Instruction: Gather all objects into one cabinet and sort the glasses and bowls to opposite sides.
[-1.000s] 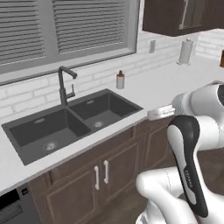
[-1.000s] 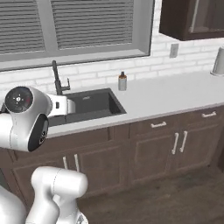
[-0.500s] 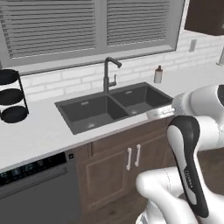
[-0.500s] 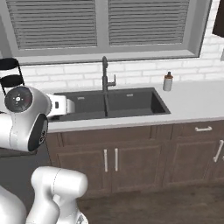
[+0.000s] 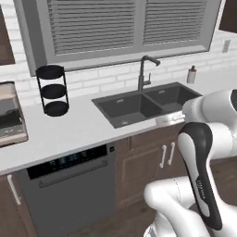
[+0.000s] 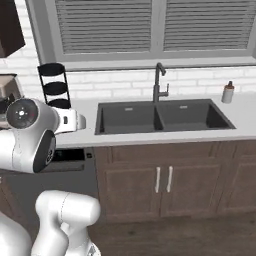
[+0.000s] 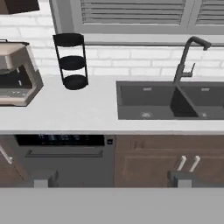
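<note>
Here the whole scene has slid rightward as the base drives left: the sink lies at 3 o'clock, the tiered rack enters, the end effector is released and empty, no cups or bowl sighted yet.

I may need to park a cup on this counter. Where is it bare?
The white counter is bare between the black three-tier rack and the double sink, and in front of the rack. It is crowded at the coffee machine beside the rack.

coffee machine cut off at left edge, soap bottle blurry
</note>
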